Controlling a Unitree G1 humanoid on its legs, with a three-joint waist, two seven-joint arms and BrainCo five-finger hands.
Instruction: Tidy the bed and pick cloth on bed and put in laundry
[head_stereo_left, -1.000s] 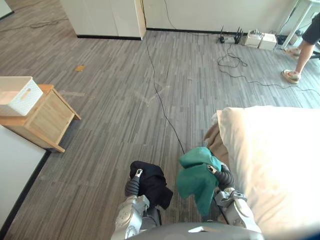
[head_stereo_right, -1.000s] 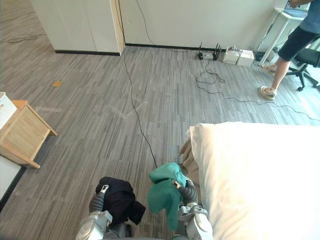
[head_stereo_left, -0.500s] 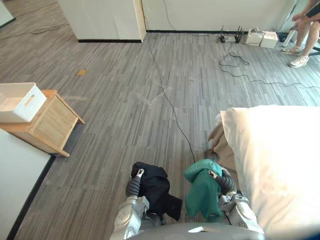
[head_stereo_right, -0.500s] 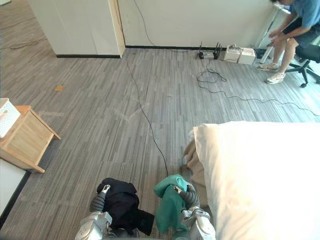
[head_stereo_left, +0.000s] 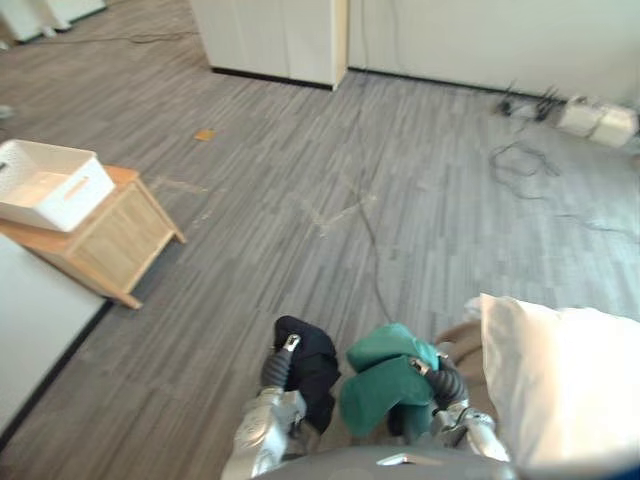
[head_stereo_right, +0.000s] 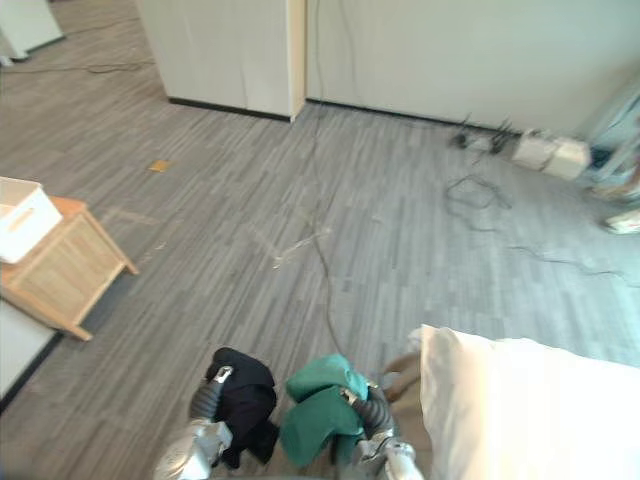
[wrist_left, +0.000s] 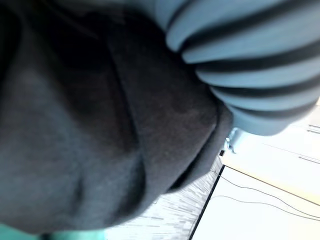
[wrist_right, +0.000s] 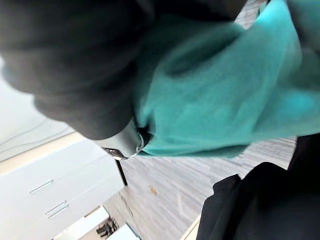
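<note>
A black cloth (head_stereo_left: 312, 365) is bunched over my left hand (head_stereo_left: 274, 368), low in the eye views above the floor. Right beside it, a green cloth (head_stereo_left: 380, 385) covers my right hand (head_stereo_left: 447, 384) and hangs in a short bundle. Both cloths are up in the air and nearly touch each other. In the wrist views the black cloth (wrist_left: 100, 140) and the green cloth (wrist_right: 210, 95) lie right against each hand's ribbed cover. The bed (head_stereo_left: 565, 385) with its white cover lies to my right. A white laundry basket (head_stereo_left: 50, 185) stands on a low wooden table (head_stereo_left: 115, 240) to my left.
A beige blanket (head_stereo_left: 462, 335) sticks out at the bed's near corner. A thin cable (head_stereo_left: 372, 240) runs across the grey plank floor towards a white cabinet (head_stereo_left: 275, 35) at the back. More cables and boxes (head_stereo_left: 590, 115) lie by the far wall.
The camera has swung left: the bed has slid to the right edge, the table with the basket sits nearer, and the person has almost left the picture. The green cloth hangs shorter and more bunched.
</note>
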